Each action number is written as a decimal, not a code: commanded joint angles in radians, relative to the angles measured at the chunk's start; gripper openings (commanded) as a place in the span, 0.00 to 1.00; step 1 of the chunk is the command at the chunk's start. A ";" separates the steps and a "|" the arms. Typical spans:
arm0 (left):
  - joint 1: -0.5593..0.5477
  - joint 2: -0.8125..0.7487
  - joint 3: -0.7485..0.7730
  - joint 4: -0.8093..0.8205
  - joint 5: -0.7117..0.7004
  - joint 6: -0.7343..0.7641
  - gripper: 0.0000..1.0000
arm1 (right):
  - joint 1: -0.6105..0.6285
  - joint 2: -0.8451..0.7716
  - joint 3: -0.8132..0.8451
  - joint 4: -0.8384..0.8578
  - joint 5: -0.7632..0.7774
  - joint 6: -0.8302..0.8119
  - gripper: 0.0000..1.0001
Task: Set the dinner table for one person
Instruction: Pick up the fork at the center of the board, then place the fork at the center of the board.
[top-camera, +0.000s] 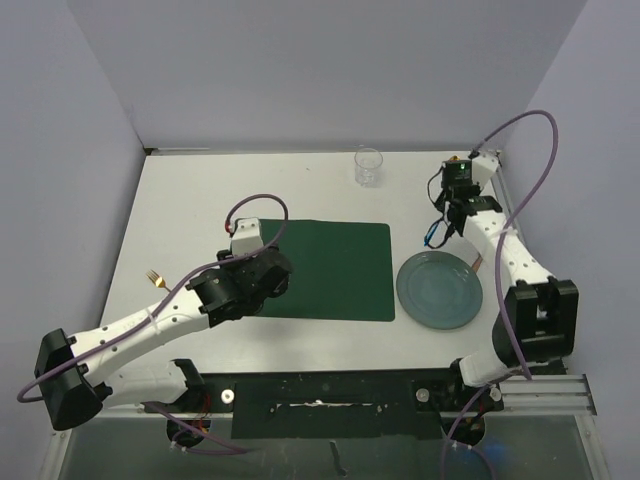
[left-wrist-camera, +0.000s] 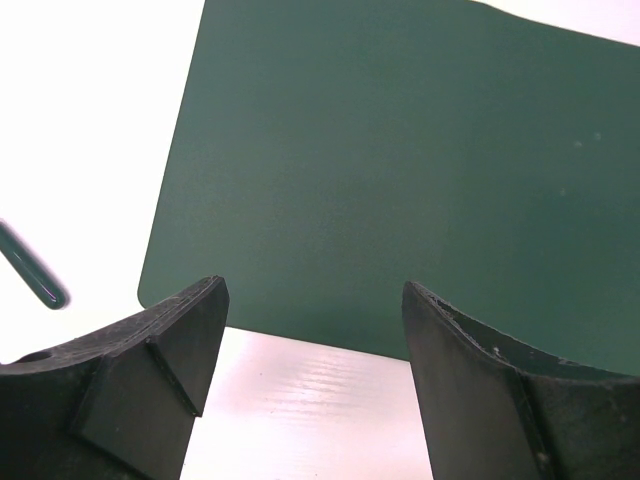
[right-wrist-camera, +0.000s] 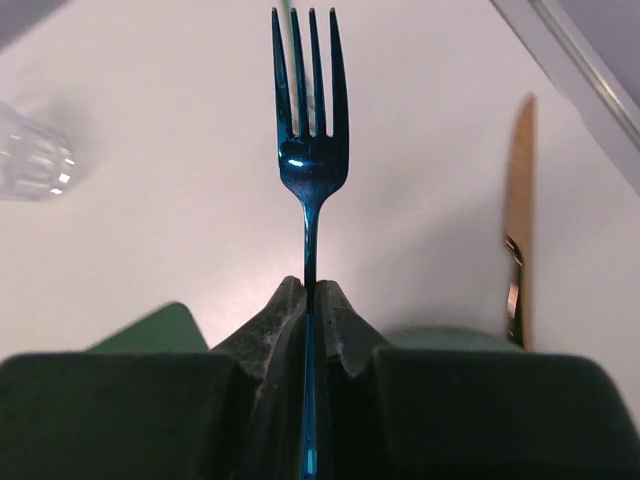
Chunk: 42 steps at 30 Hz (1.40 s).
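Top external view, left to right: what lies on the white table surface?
Gold fork → dark green placemat → plate. Left out: the clear glass, within the placemat's span, and the blue fork in the right claw, within the plate's span.

Where we can pass
Ahead of our left end effector lies open placemat; by our right end effector, a glass ahead-left and a knife right.
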 joint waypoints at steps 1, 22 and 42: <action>0.011 -0.048 0.003 0.033 -0.004 0.007 0.70 | -0.022 0.185 0.225 0.165 -0.273 -0.125 0.00; 0.034 -0.193 -0.021 -0.089 -0.038 -0.038 0.70 | -0.114 0.892 0.842 0.107 -0.758 -0.067 0.00; 0.037 -0.225 -0.004 -0.166 -0.042 -0.065 0.70 | -0.148 1.045 0.999 0.081 -0.757 -0.052 0.00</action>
